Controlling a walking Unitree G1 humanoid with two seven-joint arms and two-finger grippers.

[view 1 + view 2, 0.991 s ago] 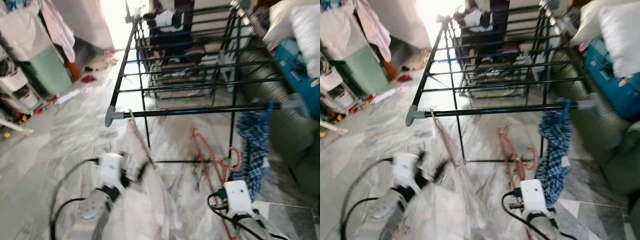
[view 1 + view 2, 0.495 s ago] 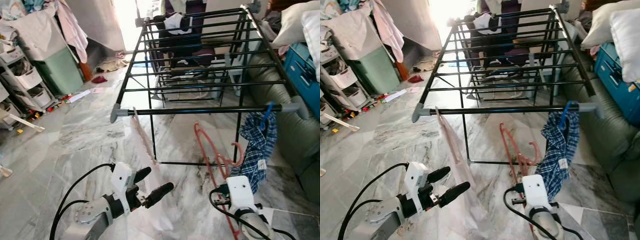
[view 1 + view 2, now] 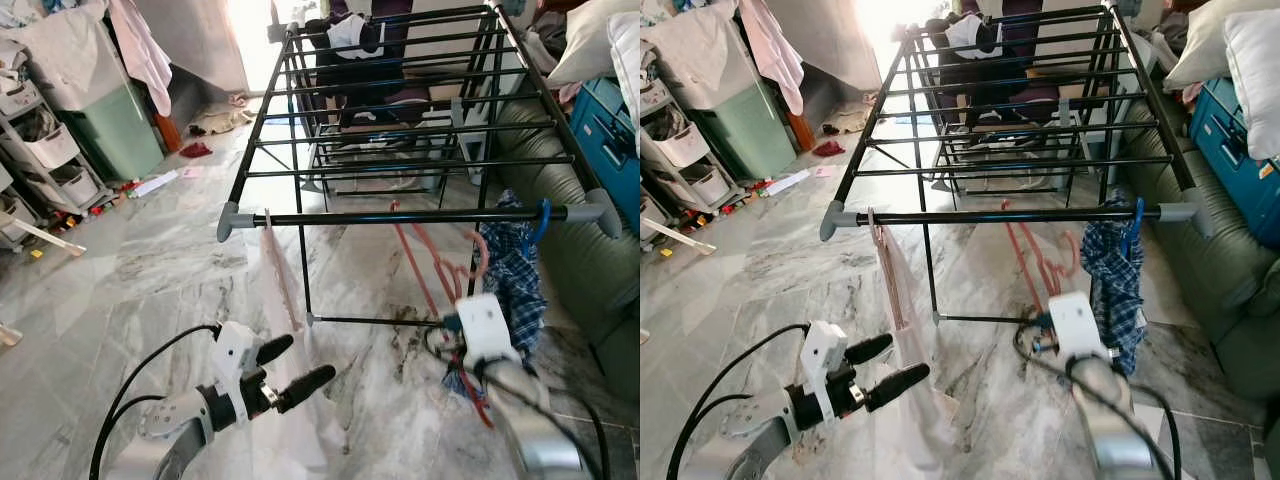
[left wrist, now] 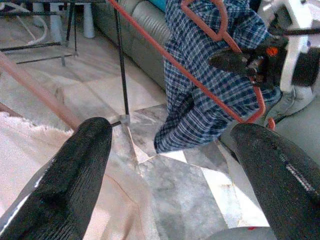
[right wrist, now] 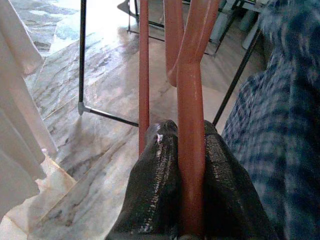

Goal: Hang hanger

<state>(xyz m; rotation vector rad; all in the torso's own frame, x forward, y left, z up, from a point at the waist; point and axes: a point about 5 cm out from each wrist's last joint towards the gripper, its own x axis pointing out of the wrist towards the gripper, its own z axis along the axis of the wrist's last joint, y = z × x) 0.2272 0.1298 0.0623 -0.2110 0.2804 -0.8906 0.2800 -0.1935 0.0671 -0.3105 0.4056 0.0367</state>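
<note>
At about nine o'clock in the head view a white shelf unit (image 3: pixel 40 160) holds bins (image 3: pixel 45 147) stuffed with items too small to identify; beside it a green bin (image 3: pixel 118 133) sits under draped laundry (image 3: pixel 140 50). At seven o'clock the left gripper (image 3: pixel 290 368) hovers low with its fingers (image 4: pixel 70 185) spread wide, holding nothing, next to a pale cloth (image 3: pixel 285 300) hanging from the near rail of the black drying rack (image 3: pixel 400 216). At four o'clock the right gripper (image 5: pixel 180 165) has its fingers pressed tight on one sloping arm of the red hanger (image 3: pixel 430 275), whose upper end reaches up to the near rail. At three o'clock a blue plaid shirt (image 3: pixel 515 285) hangs from a blue hook, with a green sofa (image 3: pixel 590 270) beyond. Compared with half a second ago, the right gripper has risen, carrying the red hanger from well below the rail up to it.
</note>
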